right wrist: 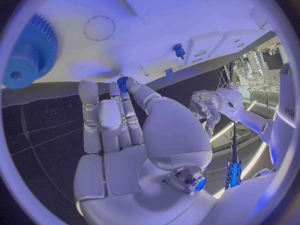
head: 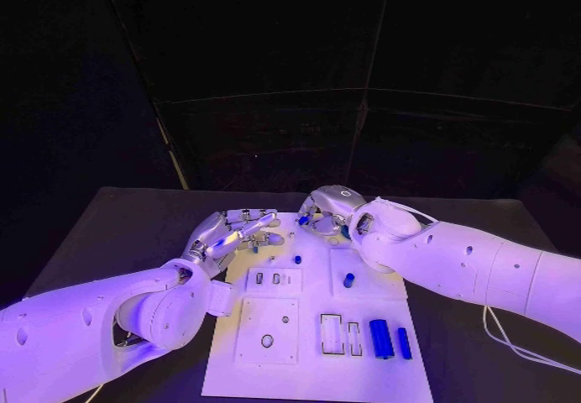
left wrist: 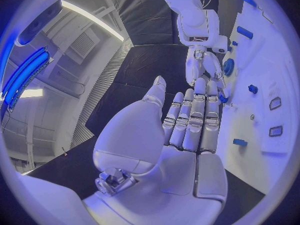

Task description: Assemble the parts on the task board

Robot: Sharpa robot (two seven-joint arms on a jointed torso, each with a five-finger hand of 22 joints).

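The white task board (head: 317,353) lies in the middle of the black counter (head: 109,227), reaching from near the counter's front edge toward its far edge. Both hands are at the board's far end.

The left hand (head: 230,233) is at the board's far left corner, fingers (left wrist: 195,120) straight and close together, extended toward the right hand, nothing between them; it is released and holds nothing.

The right hand (head: 325,214) is at the far end of the board, just beside the left hand's fingertips. In the right wrist view, a small blue gear (right wrist: 122,82) sits between its thumb and the tip of a finger, so it is grasping the small gear by a pinch, close above the board's far edge.

A larger blue gear (right wrist: 28,52) stands on the board near its far right area, beside a circular outline marked on the white surface. A blue peg (head: 348,280) stands in the right half of the board, and a smaller blue piece (head: 298,259) stands near the middle of the far half. Two blue cylinders (head: 381,338) lie side by side toward the board's front right corner, next to rectangular slots (head: 332,333).
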